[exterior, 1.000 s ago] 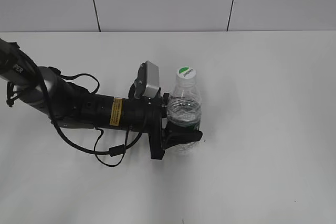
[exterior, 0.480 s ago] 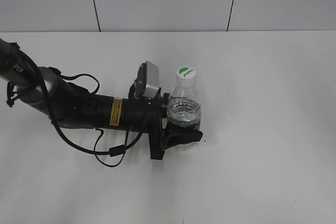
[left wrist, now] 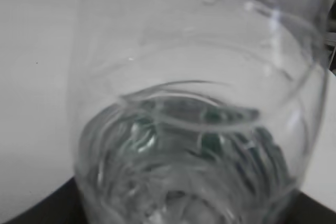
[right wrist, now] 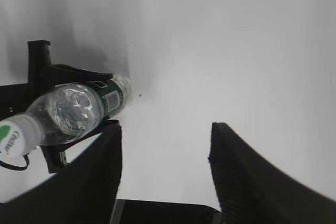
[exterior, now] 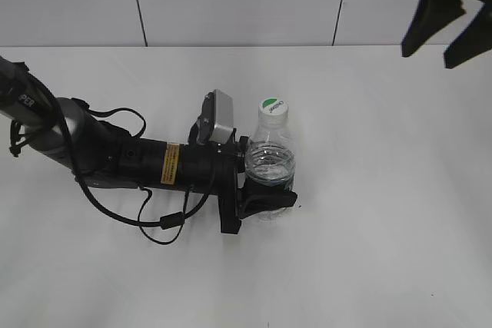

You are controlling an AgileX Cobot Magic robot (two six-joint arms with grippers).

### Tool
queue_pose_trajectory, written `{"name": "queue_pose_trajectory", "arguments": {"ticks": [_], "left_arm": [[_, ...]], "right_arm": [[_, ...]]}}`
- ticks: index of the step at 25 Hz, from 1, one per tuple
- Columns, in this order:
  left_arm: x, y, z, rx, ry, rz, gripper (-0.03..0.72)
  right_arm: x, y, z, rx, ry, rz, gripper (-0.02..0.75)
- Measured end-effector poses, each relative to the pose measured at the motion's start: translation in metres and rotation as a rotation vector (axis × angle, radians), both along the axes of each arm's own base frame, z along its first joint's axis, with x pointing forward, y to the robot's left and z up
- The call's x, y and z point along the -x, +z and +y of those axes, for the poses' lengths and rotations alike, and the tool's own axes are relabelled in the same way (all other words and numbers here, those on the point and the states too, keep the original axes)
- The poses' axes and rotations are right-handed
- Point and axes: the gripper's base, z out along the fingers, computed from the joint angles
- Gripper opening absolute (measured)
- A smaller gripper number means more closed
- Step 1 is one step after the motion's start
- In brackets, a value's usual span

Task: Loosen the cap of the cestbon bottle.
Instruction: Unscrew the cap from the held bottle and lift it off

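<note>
1. My left end effector (exterior: 265, 199) is clamped around the lower body of the cestbon bottle (exterior: 270, 160), which stands upright on the tabletop (exterior: 369, 213).
2. My right end effector (exterior: 443, 14) hangs spread and empty, well apart from the cap (exterior: 273, 108).
3. Risks: an off-centre descent could tip the bottle; twisting could spin it inside the left clamp.

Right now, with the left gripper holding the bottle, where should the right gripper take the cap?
Grip the cap by its round side wall, coming down from above: the bottle stands upright, cap exposed on top, and the right gripper is open.
</note>
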Motion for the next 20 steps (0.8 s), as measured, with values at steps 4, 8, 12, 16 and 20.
{"name": "queue_pose_trajectory", "arguments": {"ticks": [4, 8, 12, 16, 20], "left_arm": [[0.0, 0.0, 0.0, -0.004, 0.003, 0.0, 0.405], [-0.001, 0.0, 0.0, -0.012, 0.007, -0.003, 0.405], [-0.001, 0.0, 0.0, -0.015, 0.007, -0.004, 0.405], [-0.001, 0.0, 0.0, -0.016, 0.009, -0.004, 0.405], [-0.001, -0.001, 0.0, -0.02, 0.01, -0.006, 0.405]], "right_arm": [[-0.012, -0.007, 0.035, -0.007, 0.039, 0.017, 0.41], [-0.018, -0.015, 0.065, -0.006, 0.08, 0.034, 0.41], [-0.02, -0.027, 0.089, 0.0, 0.123, 0.058, 0.41], [-0.022, -0.036, 0.103, 0.011, 0.143, 0.074, 0.41], [-0.02, -0.043, 0.113, 0.018, 0.168, 0.091, 0.41]]}}
